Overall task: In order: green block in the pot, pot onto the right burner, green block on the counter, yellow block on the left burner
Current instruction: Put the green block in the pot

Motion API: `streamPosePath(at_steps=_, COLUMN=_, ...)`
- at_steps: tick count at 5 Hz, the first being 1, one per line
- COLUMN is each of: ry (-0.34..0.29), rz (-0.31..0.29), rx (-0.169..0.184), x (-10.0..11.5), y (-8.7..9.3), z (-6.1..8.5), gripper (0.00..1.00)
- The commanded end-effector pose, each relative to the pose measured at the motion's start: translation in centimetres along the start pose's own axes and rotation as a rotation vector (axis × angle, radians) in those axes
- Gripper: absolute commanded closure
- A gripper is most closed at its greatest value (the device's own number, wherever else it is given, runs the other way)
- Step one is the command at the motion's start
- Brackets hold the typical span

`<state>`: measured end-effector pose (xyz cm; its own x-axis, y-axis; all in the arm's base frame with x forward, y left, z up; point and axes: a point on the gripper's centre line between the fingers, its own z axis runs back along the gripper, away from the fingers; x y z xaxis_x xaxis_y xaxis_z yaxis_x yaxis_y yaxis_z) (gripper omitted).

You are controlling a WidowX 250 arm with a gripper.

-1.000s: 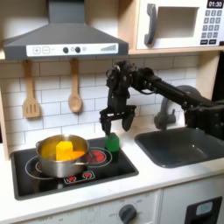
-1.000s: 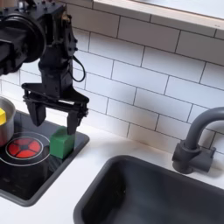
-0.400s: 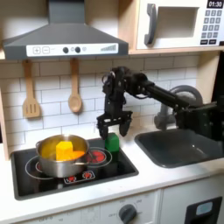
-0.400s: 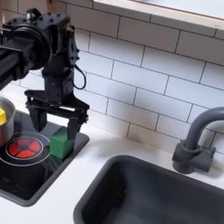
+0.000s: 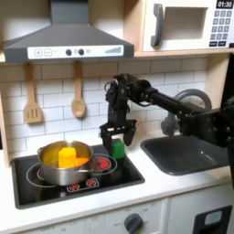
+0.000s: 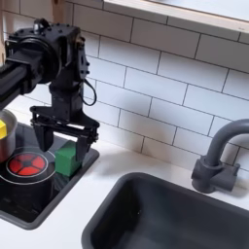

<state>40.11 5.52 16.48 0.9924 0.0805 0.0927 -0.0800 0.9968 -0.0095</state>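
Over the cooktop's back corner, first exterior view's right side, my tool (image 5: 115,138) hangs w/ both fingers pointing down, spread apart, straddling the green block (image 5: 117,148). Second exterior view shows it clearer: tool (image 6: 63,137) released, one finger (image 6: 40,139) on the second exterior view's left of the green block (image 6: 66,159) and the other on its right, block sitting between them near the fingertips. Can't tell if either finger touches the block; nothing is clamped.

Green block rests on the black cooktop (image 5: 128,174), at the edge of the red burner (image 6: 25,164) in the second exterior view, close to the cooktop's rim next to the table (image 6: 126,165).

Pot (image 5: 62,163) sits on the burner at the first exterior view's left, upright, apart from the tool. Yellow block (image 5: 68,157) is inside it, poking up above the rim. In the second exterior view just a sliver of the pot (image 6: 5,139) shows at the frame's left edge, yellow above metal.

Misc: table (image 5: 137,190) is pale, runs in front of the cooktop & round the grey sink (image 5: 187,154). Faucet (image 6: 218,156) stands behind the sink (image 6: 165,214). Two wooden utensils (image 5: 33,96) hang on the tiled wall under the hood (image 5: 66,41); microwave (image 5: 187,25) up top at the first exterior view's right.
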Motion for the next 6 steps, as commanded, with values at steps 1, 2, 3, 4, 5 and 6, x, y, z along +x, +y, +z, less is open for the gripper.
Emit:
streamPosePath(at_steps=1, ry=0.029, rz=-0.017, rx=0.002, x=-0.1, y=-0.1, z=-1.0, gripper=0.00)
streamPosePath(at_steps=2, ry=0.031, rz=-0.034, rx=-0.009, x=0.0, y=-0.7, z=-1.1, gripper=0.00)
streamPosePath(at_steps=3, ry=0.032, rz=-0.033, rx=-0.004, x=-0.1, y=-0.7, z=-1.0, gripper=1.00)
streamPosePath(at_steps=4, ry=0.026, rz=-0.028, rx=0.001, x=-0.3, y=-0.6, z=-1.0, gripper=1.00)
streamPosePath(at_steps=5, ry=0.021, rz=-0.022, rx=0.001, x=-0.2, y=-0.4, z=-0.9, gripper=1.00)
streamPosePath(at_steps=6, ry=-0.001, rz=-0.030, rx=-0.011, x=-0.4, y=-0.5, z=0.0, gripper=1.00)
